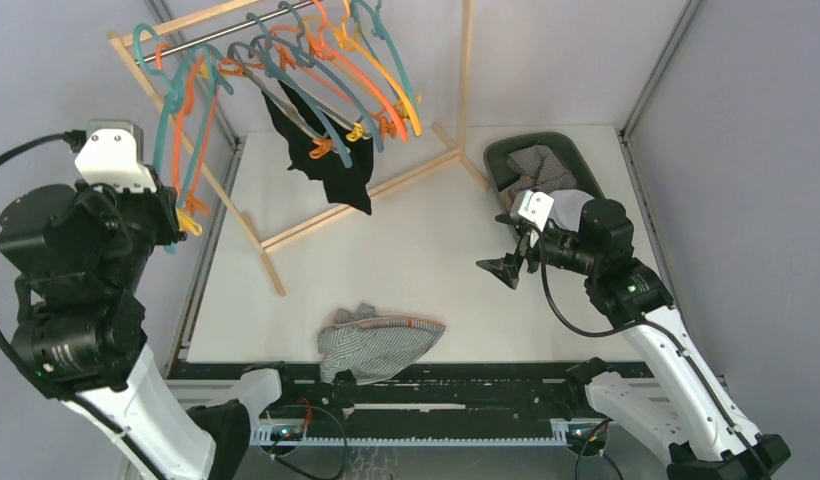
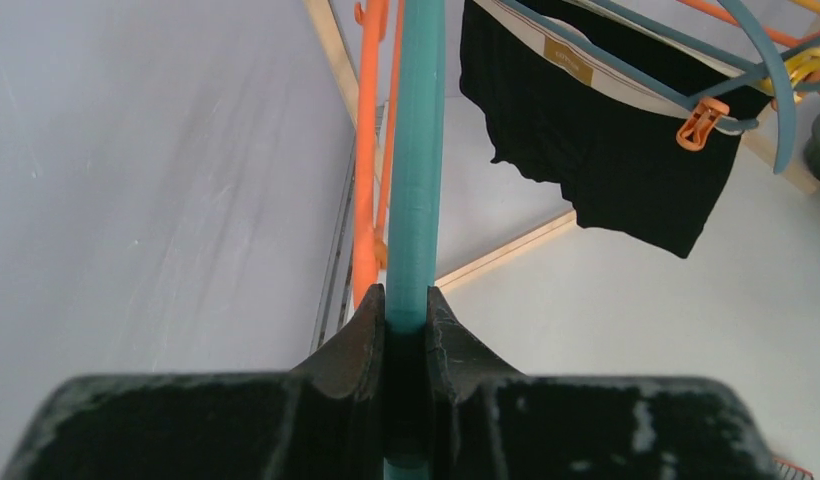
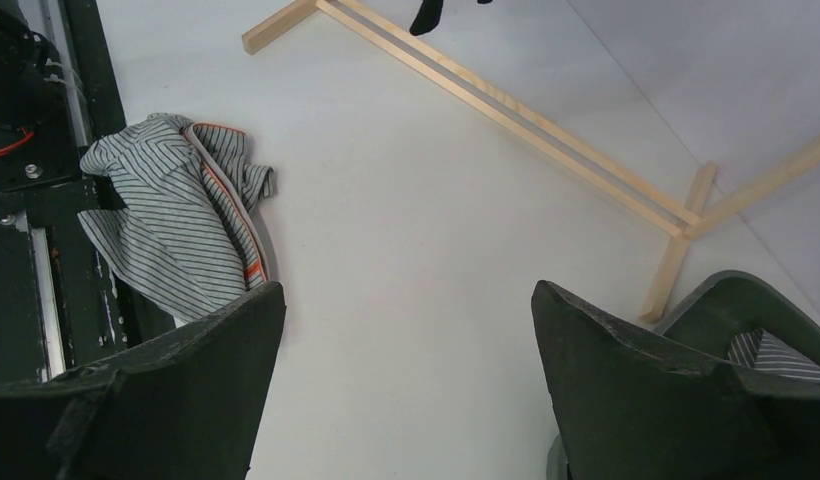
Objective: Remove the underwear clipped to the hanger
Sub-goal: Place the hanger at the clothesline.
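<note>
Beyond left jaws, black underwear (image 2: pixel 596 150), clipped

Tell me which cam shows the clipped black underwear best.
Left wrist: the black underwear fills the upper right, with its waistband, label and an orange clip plain to see. Top external shows it small, hanging among the hangers. Right wrist catches only a black tip at the top edge.

black briefs (image 2: pixel 596 150): hanging spread from a teal hanger (image 2: pixel 626 72) — orange clip (image 2: pixel 701 120) at the waistband
grey striped briefs (image 1: pixel 378 345): crumpled — table's (image 1: pixel 436 250) near edge
</note>
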`<state>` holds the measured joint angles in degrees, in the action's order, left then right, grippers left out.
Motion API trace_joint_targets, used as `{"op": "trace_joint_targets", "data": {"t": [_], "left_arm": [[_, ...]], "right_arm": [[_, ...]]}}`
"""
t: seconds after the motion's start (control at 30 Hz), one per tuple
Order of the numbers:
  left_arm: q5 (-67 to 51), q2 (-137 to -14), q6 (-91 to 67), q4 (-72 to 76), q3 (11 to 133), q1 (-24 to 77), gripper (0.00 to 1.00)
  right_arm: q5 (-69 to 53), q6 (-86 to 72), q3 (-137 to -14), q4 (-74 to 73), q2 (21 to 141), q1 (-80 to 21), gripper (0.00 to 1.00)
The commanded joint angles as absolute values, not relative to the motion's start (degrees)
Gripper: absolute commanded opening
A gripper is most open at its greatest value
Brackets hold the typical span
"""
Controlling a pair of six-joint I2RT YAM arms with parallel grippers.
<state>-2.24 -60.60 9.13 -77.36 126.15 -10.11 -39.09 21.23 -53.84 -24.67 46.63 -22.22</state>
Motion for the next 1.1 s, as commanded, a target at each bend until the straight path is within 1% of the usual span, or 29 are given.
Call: {"op": "trace_joint_targets", "data": {"t": [0.0,0.2,0.47,0.67,0.87,0.93,1.07], "left_arm": [[-1.77,-65.23,8.10,-72.28,130.87,-10.47,0.00],[0.97,-69.72,8.23,-69.32,129.67,-9.60,0.00],[6.65,-73.42,8.64,-67.10,129.02,-4.40,0.00],[9.17,-69.97,9.20,-62.74,121.26,-0.93,0.00],[12.97,-63.65,11.62,-54.15,113.58,2.21,0.00],[14.05,-63.26,12.30,-51.89,113.33,2.22,0.00],[14.81,-65.84,12.92,-53.35,117.51,2.23,0.00]], "right_arm": [[-39.03,21.70,-55.64,-24.46,46.34,-22.59,0.92],[-38.82,22.41,-55.64,-24.98,46.32,-22.67,0.92],[-38.57,24.05,-55.63,-26.64,46.76,-22.74,0.92],[-38.46,24.83,-55.63,-27.89,46.91,-22.74,0.91],[-38.20,25.29,-54.10,-27.69,45.86,-22.63,0.91],[-38.23,25.52,-53.72,-27.77,45.64,-22.65,0.91],[-38.12,25.76,-53.63,-28.02,45.45,-22.62,0.91]]}}
